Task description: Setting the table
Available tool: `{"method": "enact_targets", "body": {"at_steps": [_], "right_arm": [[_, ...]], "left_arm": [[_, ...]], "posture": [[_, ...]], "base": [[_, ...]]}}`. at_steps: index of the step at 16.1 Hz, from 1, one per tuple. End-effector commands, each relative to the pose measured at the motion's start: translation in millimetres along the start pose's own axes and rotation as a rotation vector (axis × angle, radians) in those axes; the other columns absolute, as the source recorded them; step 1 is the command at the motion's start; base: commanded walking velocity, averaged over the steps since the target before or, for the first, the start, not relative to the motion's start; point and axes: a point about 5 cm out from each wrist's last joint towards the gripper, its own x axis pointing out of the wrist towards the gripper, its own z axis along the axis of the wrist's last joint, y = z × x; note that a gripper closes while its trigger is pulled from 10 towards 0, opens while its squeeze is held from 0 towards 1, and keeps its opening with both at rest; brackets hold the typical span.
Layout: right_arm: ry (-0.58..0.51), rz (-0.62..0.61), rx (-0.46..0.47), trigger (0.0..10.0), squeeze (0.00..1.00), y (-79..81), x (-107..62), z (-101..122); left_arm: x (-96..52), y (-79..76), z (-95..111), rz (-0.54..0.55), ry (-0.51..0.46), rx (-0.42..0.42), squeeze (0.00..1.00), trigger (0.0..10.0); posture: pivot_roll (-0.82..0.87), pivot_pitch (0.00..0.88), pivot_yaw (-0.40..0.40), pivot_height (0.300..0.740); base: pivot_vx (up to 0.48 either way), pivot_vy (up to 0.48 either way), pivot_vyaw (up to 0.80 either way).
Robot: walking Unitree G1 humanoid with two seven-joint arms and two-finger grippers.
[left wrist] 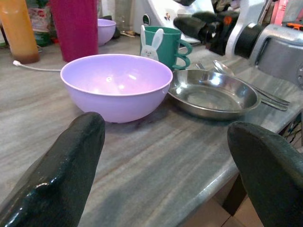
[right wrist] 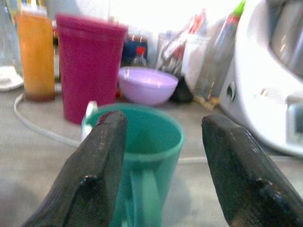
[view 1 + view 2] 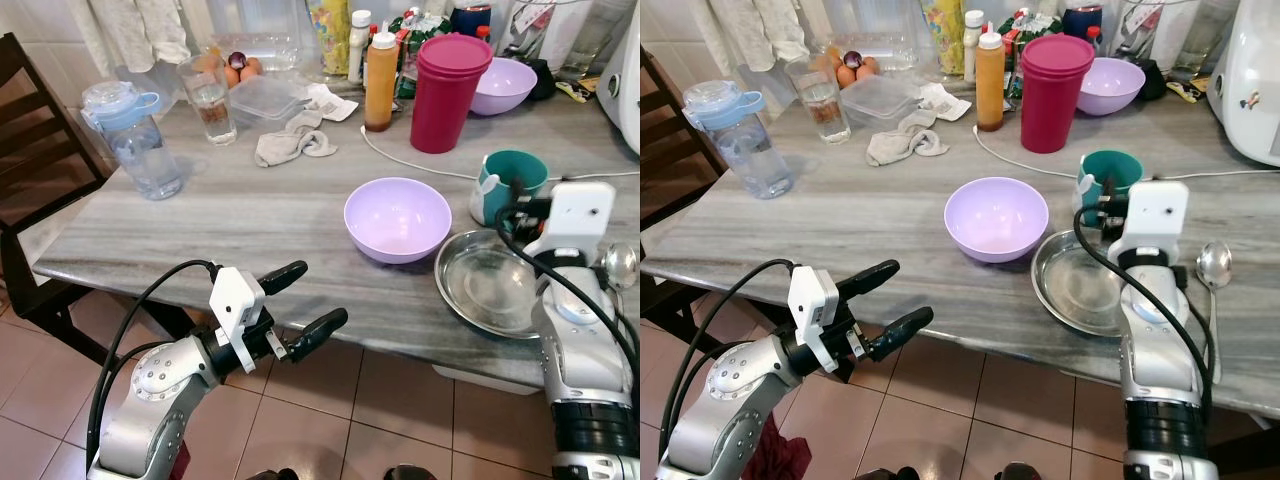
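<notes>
Nearest the head camera, the left gripper (image 3: 297, 302) is held above table height with its two black fingers spread and nothing between them, pointed toward the lavender bowl (image 3: 397, 218). On the grey marbled table (image 3: 250, 215), that bowl sits just beside a shallow steel plate (image 3: 487, 283), and the two appear to touch at the rims. A spoon (image 3: 1213, 268) lies on the table to the right of the plate. The right gripper (image 2: 161, 163) is raised over the plate, fingers parted and holding nothing, lined up on the teal mug (image 2: 142, 142) directly ahead; the mug stands upright just behind the plate, its handle turned toward the wrist camera. Judgement: the mug is the item in hand for the current step. It looks like rigid plastic, light and apparently empty, with smooth walls likely to slip under a light pinch. A grip across the rim and wall, or across the handle, seems soundest. Risk noted: the white cable (image 3: 420, 165) runs close behind the mug and could snag.
</notes>
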Motion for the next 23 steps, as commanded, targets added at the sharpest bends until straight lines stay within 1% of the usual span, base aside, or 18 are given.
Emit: {"method": "enact_targets", "body": {"at_steps": [1, 3, 5, 6, 7, 8, 9, 10, 12, 13, 14, 15, 16, 17, 18, 19, 20, 23], "right_arm": [[-0.027, -0.005, -0.016, 10.0, 1.0, 6.2, -4.7, 8], [-0.052, -0.031, -0.021, 10.0, 1.0, 9.2, -8.8, 14], [-0.085, -0.024, -0.044, 10.0, 1.0, 14.7, -13.2, 19], [-0.105, -0.005, -0.053, 10.0, 1.0, 22.6, -18.4, 23], [-0.142, 0.058, -0.095, 10.0, 1.0, 38.6, -26.7, 27], [-0.155, 0.078, -0.109, 10.0, 1.0, 43.8, -29.6, 28], [-0.173, 0.111, -0.134, 10.0, 1.0, 53.5, -34.6, 30], [-0.192, 0.157, -0.155, 10.0, 1.0, 63.6, -39.9, 32], [-0.207, 0.177, -0.197, 10.0, 1.0, 68.3, -42.7, 33], [-0.216, 0.185, -0.218, 10.0, 1.0, 69.1, -42.7, 34], [-0.22, 0.187, -0.222, 10.0, 0.45, 69.7, -43.2, 35], [-0.225, 0.188, -0.228, 10.0, 0.0, 69.9, -43.1, 36], [-0.23, 0.19, -0.233, 10.0, 0.0, 71.1, -42.7, 37], [-0.235, 0.196, -0.233, 10.0, 0.0, 72.5, -42.3, 38], [-0.243, 0.21, -0.236, 10.0, 0.0, 75.4, -42.0, 39], [-0.246, 0.214, -0.235, 10.0, 0.0, 76.6, -42.1, 39], [-0.259, 0.245, -0.234, 10.0, 0.0, 82.3, -43.7, 40], [-0.274, 0.294, -0.224, 10.0, 0.0, 91.1, -47.6, 40]], "left_arm": [[-1.9, 3.6, 1, 0.013, 0.006, 0.011, 0.0, 10.0], [-1.8, 5.0, 1, 0.021, 0.0, 0.015, 0.0, 10.0], [-2.3, 6.8, 2, 0.038, -0.006, 0.021, 0.0, 10.0], [-2.7, 9.9, 3, 0.068, -0.019, 0.026, 0.0, 10.0], [-3.5, 16.3, 5, 0.134, -0.044, 0.037, 0.0, 10.0], [-3.9, 18.3, 6, 0.156, -0.052, 0.04, 0.0, 10.0], [-5.2, 24.6, 7, 0.226, -0.068, 0.061, 0.0, 10.0], [-8.1, 33.7, 9, 0.334, -0.084, 0.09, 0.0, 10.0], [-12.3, 43.3, 11, 0.442, -0.102, 0.09, 0.0, 10.0], [-15.0, 49.0, 13, 0.514, -0.105, 0.129, 0.0, 10.0], [-16.9, 53.6, 15, 0.573, -0.111, 0.155, 0.0, 10.0], [-18.6, 57.8, 16, 0.629, -0.102, 0.188, 0.0, 10.0], [-21.7, 64.2, 16, 0.72, -0.083, 0.249, 0.0, 10.0], [-25.5, 69.3, 14, 0.785, -0.061, 0.266, 0.0, 10.0], [-31.5, 75.8, 9, 0.862, -0.017, 0.291, 0.0, 10.0], [-33.2, 77.1, 9, 0.875, -0.007, 0.301, 0.0, 10.0], [-42.0, 83.3, 7, 0.962, 0.02, 0.338, 0.0, 10.0], [-53.6, 90.8, 2, 1.08, 0.076, 0.411, 0.0, 10.0]], "posture": [[-0.21, 0.136, 0.098, 0.74], [-0.21, 0.136, 0.099, 0.74], [-0.21, 0.136, 0.1, 0.74], [-0.2, 0.135, 0.1, 0.74], [-0.2, 0.135, 0.099, 0.74], [-0.2, 0.135, 0.099, 0.74], [-0.19, 0.134, 0.098, 0.74], [-0.19, 0.133, 0.098, 0.74], [-0.19, 0.134, 0.098, 0.74], [-0.19, 0.134, 0.098, 0.74], [-0.19, 0.133, 0.098, 0.74], [-0.19, 0.133, 0.098, 0.74], [-0.18, 0.129, 0.099, 0.74], [-0.18, 0.127, 0.101, 0.74], [-0.18, 0.125, 0.101, 0.74], [-0.18, 0.123, 0.103, 0.74], [-0.18, 0.12, 0.104, 0.74], [-0.17, 0.1, 0.105, 0.74]], "base": [[0.0, 0.0, 0.0], [0.0, 0.0, 0.0], [0.0, 0.0, 0.0], [0.0, 0.0, 0.0], [0.0, 0.0, 0.0], [0.0, 0.0, 0.0], [0.0, 0.0, 0.0], [0.0, 0.0, 0.0], [0.0, 0.0, 0.8], [0.0, 0.0, 0.8], [0.0, 0.0, 0.8], [0.0, 0.0, 0.8], [0.0, 0.0, 0.8], [0.0, 0.0, 0.8], [0.0, 0.0, 0.8], [0.0, 0.0, 0.8], [0.0, 0.0, 0.8], [0.0, 0.0, 0.8]]}}
